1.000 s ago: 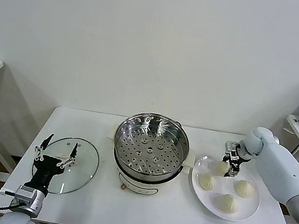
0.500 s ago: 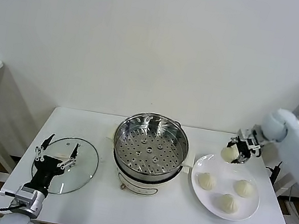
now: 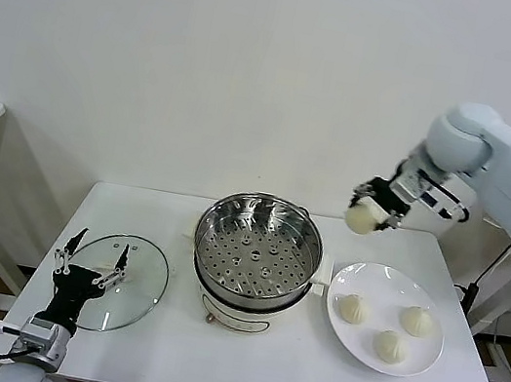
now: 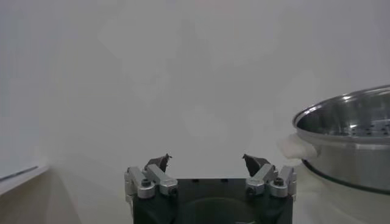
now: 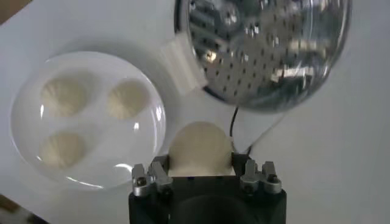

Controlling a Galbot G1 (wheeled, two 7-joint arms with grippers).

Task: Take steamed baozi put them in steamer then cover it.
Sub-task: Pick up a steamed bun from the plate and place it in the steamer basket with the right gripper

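Cream-white baozi (image 3: 362, 220) with pleated tops, shiny silver perforated steamer (image 3: 259, 244), white plate (image 3: 430, 352).

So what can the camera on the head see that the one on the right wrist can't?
Only the head view shows the glass lid and the open left gripper over it. Only the right wrist view looks straight down past the right gripper at the table. Both show the held baozi, the steamer and three buns on the plate.
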